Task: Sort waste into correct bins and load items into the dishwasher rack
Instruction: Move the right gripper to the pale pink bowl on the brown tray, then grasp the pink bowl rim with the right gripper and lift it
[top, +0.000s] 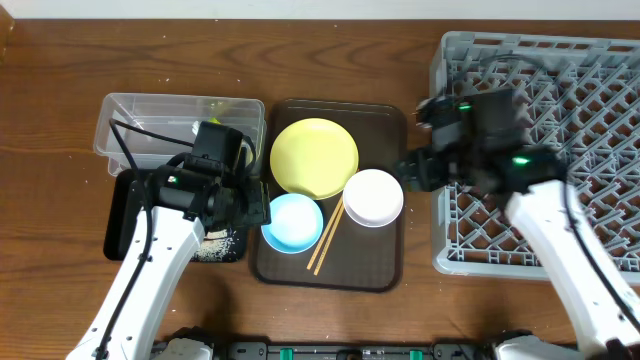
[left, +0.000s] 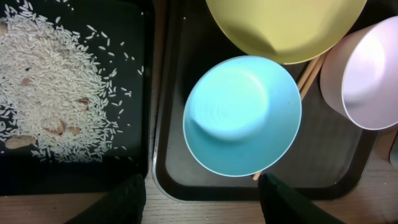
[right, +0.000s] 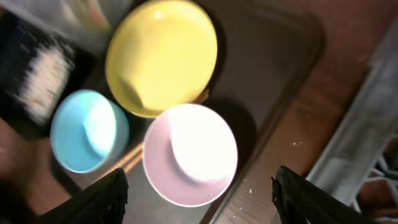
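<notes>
Loading step: right gripper (right: 198, 190) empty beside white bowl (right: 189, 152), left gripper (left: 208, 194) empty beside light blue bowl (left: 242, 115); next likely needs a rim pinch, then dishwasher rack (top: 560, 100).

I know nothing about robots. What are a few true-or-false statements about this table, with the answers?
1. The rice lies in the black tray. True.
2. The blue bowl is full of rice. False: it is empty.
3. The yellow plate is empty. True.
4. The right gripper holds the white bowl. False: it is open and holds nothing; the bowl rests on the brown tray.
5. The chopsticks lie between the blue bowl and the white bowl. True.
</notes>
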